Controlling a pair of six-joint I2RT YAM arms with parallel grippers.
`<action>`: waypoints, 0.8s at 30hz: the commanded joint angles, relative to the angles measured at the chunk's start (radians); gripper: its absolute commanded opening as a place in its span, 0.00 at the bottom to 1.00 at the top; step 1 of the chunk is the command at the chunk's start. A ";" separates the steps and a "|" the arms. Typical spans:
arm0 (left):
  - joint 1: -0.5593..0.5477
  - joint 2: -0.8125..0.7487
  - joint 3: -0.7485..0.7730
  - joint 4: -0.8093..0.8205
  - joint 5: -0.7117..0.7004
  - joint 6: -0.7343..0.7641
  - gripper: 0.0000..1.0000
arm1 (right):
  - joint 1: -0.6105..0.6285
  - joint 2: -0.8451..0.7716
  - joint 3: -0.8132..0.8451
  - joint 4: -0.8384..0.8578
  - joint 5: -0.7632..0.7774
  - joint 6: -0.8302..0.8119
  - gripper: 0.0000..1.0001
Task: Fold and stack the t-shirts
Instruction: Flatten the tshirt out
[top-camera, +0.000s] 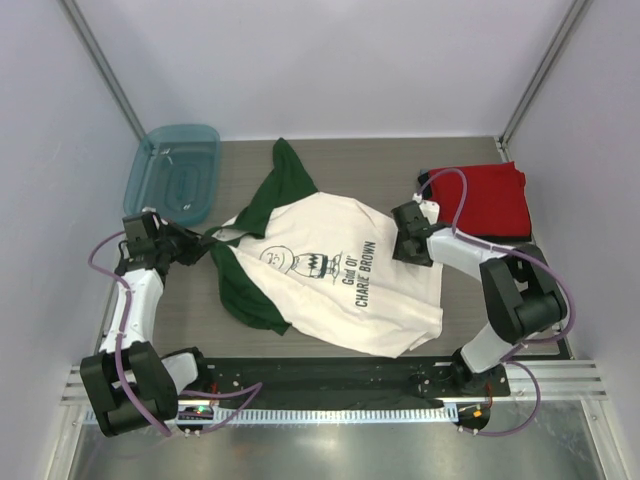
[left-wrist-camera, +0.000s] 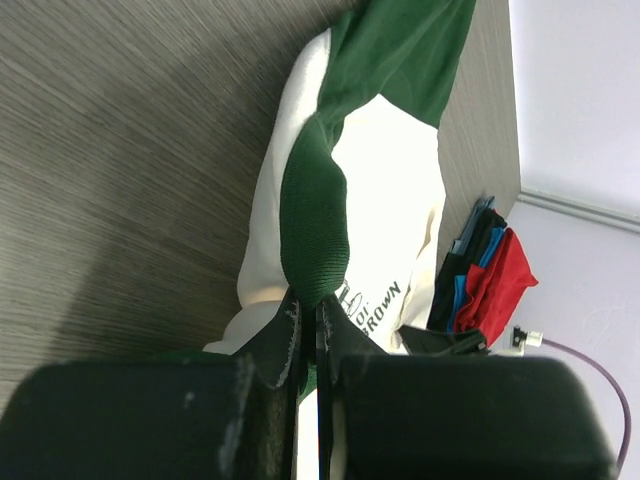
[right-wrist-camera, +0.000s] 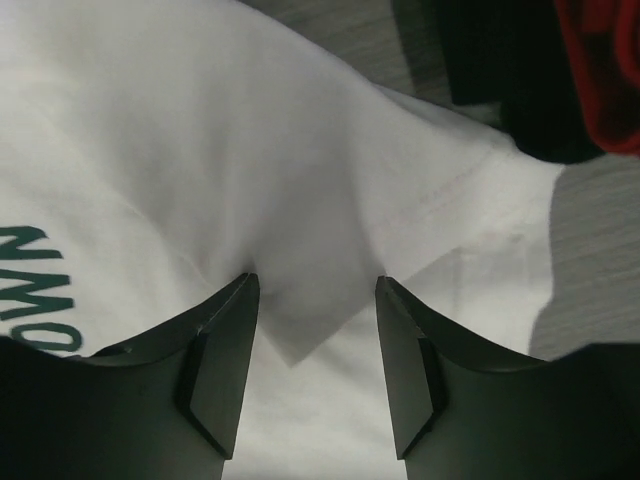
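Note:
A white t-shirt (top-camera: 345, 280) with dark green sleeves and dark green chest print lies spread across the middle of the table. My left gripper (top-camera: 203, 242) is shut on its green collar at the shirt's left edge. My right gripper (top-camera: 405, 238) is open, its fingertips pressed down on the white cloth (right-wrist-camera: 300, 170) near the shirt's right edge, with a fold of cloth between them. A folded stack with a red shirt (top-camera: 490, 198) on top lies at the back right; dark and blue layers show under it in the left wrist view (left-wrist-camera: 470, 262).
A teal plastic tub (top-camera: 175, 172) stands at the back left, just behind my left arm. White walls close in the table on three sides. The arm bases sit on a black rail (top-camera: 330, 378) at the near edge.

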 joint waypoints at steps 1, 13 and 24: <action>-0.004 0.010 0.030 0.039 0.030 -0.006 0.00 | -0.010 0.059 0.058 0.082 -0.088 0.019 0.57; -0.003 0.052 0.054 0.051 -0.013 -0.044 0.00 | -0.110 0.290 0.518 0.088 -0.241 0.039 0.01; -0.022 0.289 0.283 0.068 -0.057 -0.133 0.00 | -0.162 0.654 1.329 -0.122 -0.301 -0.006 0.84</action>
